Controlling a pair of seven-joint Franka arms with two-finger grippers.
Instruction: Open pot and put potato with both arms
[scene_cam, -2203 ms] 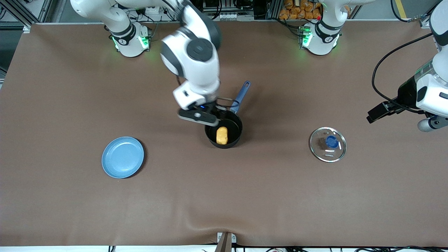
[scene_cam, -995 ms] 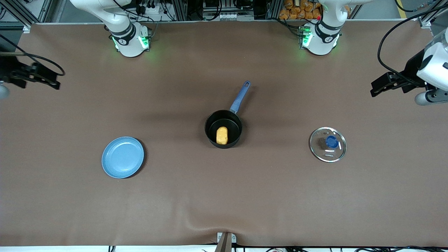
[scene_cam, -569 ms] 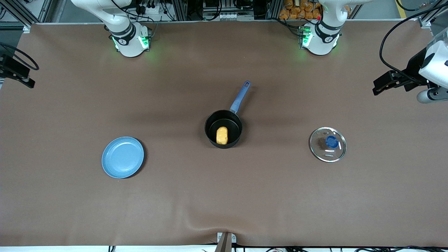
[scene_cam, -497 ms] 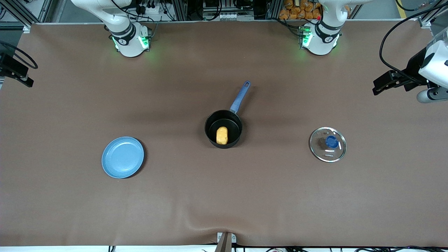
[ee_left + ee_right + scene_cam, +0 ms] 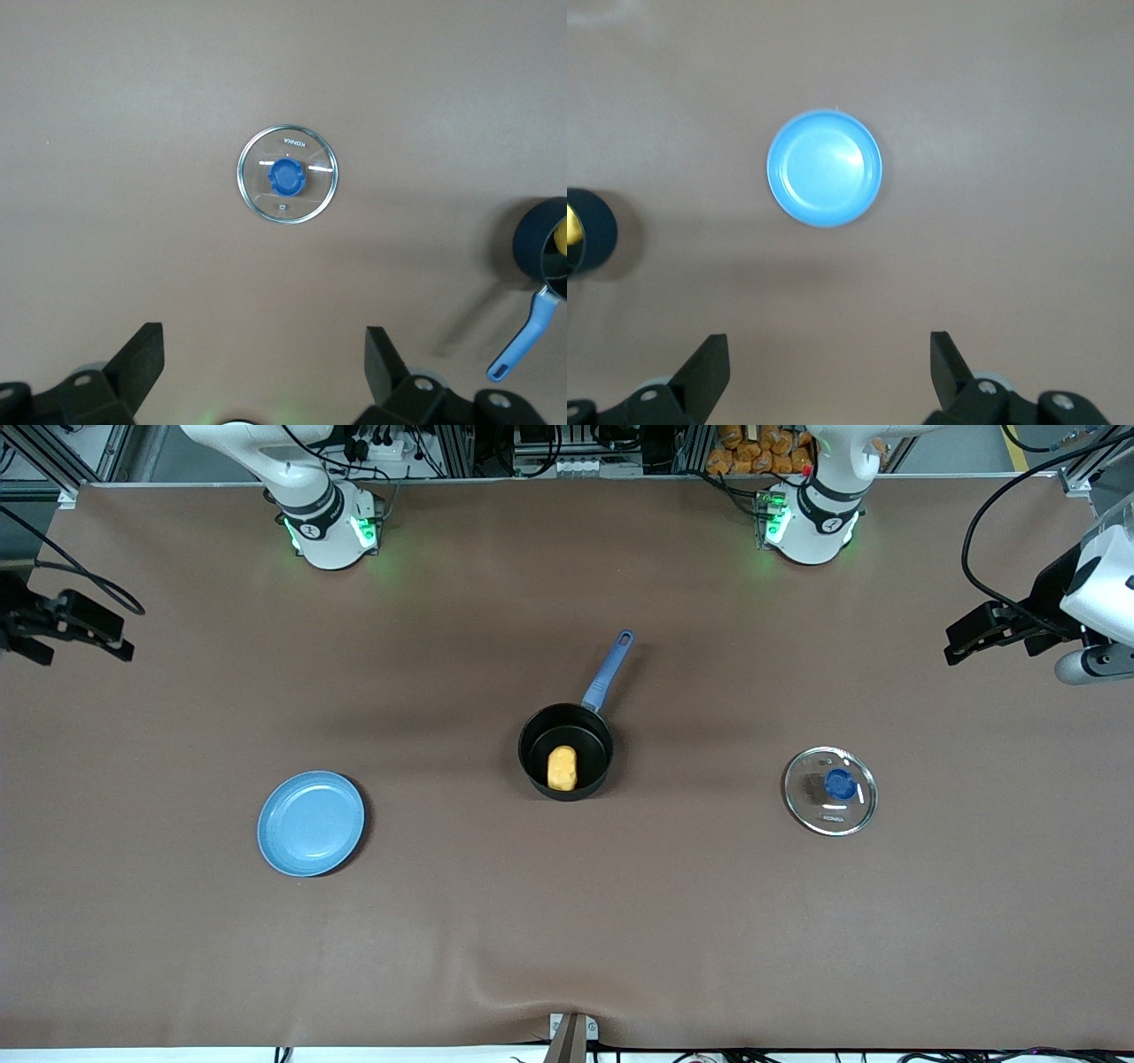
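Note:
The black pot (image 5: 591, 731) with its long blue handle (image 5: 608, 669) stands open at the table's middle. The yellow-orange potato (image 5: 562, 768) lies inside it. The glass lid (image 5: 830, 790) with its blue knob (image 5: 840, 783) lies flat on the table toward the left arm's end. My left gripper (image 5: 961, 645) is open and empty, up over that end of the table; its wrist view shows the lid (image 5: 288, 174), the pot's edge (image 5: 542, 252) and the open gripper (image 5: 263, 359). My right gripper (image 5: 84, 636) is open and empty, up over the right arm's end (image 5: 829, 363).
A flat light-blue plate (image 5: 311, 823) lies toward the right arm's end, nearer to the front camera than the pot; it also shows in the right wrist view (image 5: 825, 167). The pot's edge (image 5: 592, 241) shows there too. The brown table cover (image 5: 567, 921) has a ripple at its front edge.
My right arm has pulled away from over the pot to its end of the table, leaving the potato inside. My left gripper has drifted a little toward the bases' side.

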